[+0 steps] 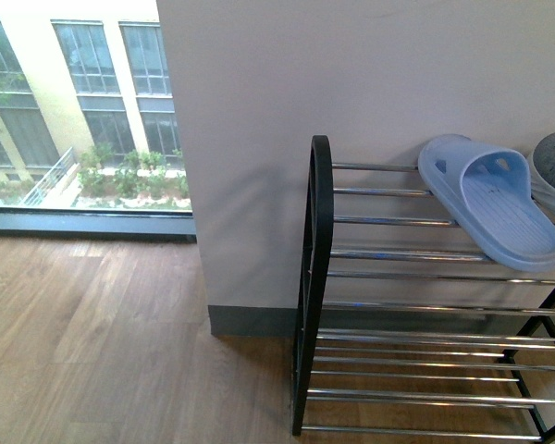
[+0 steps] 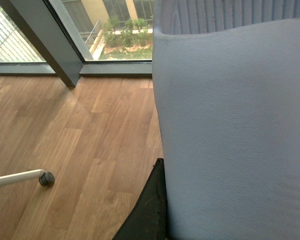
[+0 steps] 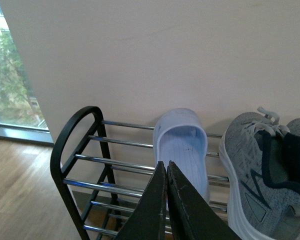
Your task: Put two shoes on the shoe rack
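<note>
One grey sneaker point(image 3: 250, 175) lies on the rack's point(image 3: 75, 145) top bars beside a slipper point(image 3: 182, 145), likely light and soft-knit, so take its collar; your right gripper point(image 3: 166, 165) is closed and empty, while the left fingers point(image 2: 149, 210) can't be judged.

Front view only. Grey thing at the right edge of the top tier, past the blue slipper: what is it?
Observer: Right wrist view shows a grey knit sneaker with a white sole on the top bars of the shoe rack, beside the slipper.
Operator: Right arm?
Observer: Right end effector is shut, nothing between the fingertips.
Operator: Left?
Observer: Left wrist view is mostly filled by a pale blue surface; can't tell if it's gripped.
</note>
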`<state>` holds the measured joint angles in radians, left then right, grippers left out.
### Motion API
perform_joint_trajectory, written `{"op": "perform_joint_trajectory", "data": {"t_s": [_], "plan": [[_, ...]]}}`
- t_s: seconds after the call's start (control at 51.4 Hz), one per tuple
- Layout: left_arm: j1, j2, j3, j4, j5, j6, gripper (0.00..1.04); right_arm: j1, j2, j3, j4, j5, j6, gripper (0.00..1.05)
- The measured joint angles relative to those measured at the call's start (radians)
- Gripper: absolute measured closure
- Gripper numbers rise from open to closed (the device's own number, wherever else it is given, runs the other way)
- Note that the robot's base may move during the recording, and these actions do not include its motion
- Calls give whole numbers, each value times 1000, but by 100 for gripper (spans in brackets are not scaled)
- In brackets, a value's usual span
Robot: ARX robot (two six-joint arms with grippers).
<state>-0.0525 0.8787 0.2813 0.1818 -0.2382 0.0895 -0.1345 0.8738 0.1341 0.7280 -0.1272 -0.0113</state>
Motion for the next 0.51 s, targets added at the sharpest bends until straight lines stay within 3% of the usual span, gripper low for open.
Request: {"op": "perform_joint_trajectory", "data": {"t_s": [0.156,0.194,0.272,0.505], "plan": [[0,0,0,0,0,0,103,39,-117,-50,-66,36,0,103],[0,0,0,0,0,0,103,78,-148,-61,-89,100,0,103],[0,0,0,0,0,0,103,124,-204,-76,-126,116,0,103],[0,0,0,0,1,0,103,130,-300,-115,-169,127,1,103]]}}
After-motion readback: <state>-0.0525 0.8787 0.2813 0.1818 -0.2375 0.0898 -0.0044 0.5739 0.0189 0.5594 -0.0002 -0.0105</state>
